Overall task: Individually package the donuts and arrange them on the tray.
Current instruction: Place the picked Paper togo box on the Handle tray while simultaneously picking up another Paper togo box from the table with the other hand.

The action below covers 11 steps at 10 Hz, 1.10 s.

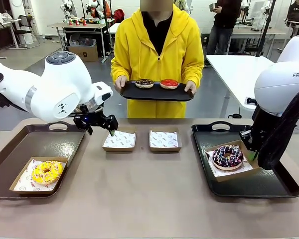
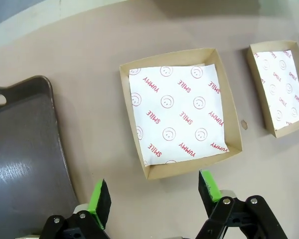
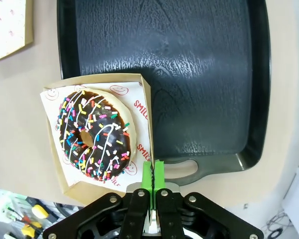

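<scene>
The dark purple sprinkled donut (image 3: 94, 134) lies in a paper-lined box (image 3: 145, 97) over the right black tray (image 3: 204, 74). My right gripper (image 3: 153, 170) is shut on that box's thin wall. In the front view this donut (image 1: 227, 156) sits at the right tray's (image 1: 269, 186) left end. The yellow donut (image 1: 47, 172) rests boxed on the left tray (image 1: 45, 142). My left gripper (image 1: 98, 124) hovers open, holding nothing, just short of an empty lined box (image 2: 179, 112). A person holds a third tray (image 1: 157, 94) carrying the chocolate donut (image 1: 144, 83) and the red donut (image 1: 169, 83).
A second empty lined box (image 1: 165, 140) stands beside the first (image 1: 119, 140) at the table's middle back. The left tray's corner (image 2: 25, 164) lies beside my left gripper (image 2: 154, 191). The right tray's near handle (image 3: 182, 170) is close under my right fingers.
</scene>
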Available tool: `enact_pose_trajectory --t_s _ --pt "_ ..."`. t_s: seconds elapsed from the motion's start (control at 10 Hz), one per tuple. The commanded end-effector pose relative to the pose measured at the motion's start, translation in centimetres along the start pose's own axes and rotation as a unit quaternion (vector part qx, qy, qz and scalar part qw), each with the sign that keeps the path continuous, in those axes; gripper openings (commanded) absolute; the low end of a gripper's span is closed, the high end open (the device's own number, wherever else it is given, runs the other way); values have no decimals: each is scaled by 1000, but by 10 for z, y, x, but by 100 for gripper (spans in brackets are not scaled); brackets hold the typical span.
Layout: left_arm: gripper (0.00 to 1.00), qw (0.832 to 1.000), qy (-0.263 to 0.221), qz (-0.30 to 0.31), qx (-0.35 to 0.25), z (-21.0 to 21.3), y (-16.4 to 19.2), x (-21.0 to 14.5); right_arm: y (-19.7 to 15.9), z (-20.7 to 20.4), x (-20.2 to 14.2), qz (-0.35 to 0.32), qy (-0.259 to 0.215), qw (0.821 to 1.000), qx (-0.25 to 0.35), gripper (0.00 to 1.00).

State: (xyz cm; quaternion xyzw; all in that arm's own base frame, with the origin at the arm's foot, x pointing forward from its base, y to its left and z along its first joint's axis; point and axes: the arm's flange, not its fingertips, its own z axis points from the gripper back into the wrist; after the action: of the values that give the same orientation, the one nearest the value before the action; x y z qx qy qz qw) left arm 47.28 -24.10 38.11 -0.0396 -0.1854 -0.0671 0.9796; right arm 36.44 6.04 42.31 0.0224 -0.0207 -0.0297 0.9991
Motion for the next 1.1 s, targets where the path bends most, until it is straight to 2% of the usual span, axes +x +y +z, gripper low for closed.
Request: enact_pose_trajectory --t_s 0.0,0.5,1.0 --pt "93 999 27 16 -9 -4 6 20 -1 -11 -7 -6 -1 1000 -14 1" --pt "93 996 74 52 15 -27 10 59 -9 -29 -8 -24 -26 999 -6 1" --pt "93 988 135 80 -9 -58 22 77 -18 -49 -6 -16 -26 1000 5 1"
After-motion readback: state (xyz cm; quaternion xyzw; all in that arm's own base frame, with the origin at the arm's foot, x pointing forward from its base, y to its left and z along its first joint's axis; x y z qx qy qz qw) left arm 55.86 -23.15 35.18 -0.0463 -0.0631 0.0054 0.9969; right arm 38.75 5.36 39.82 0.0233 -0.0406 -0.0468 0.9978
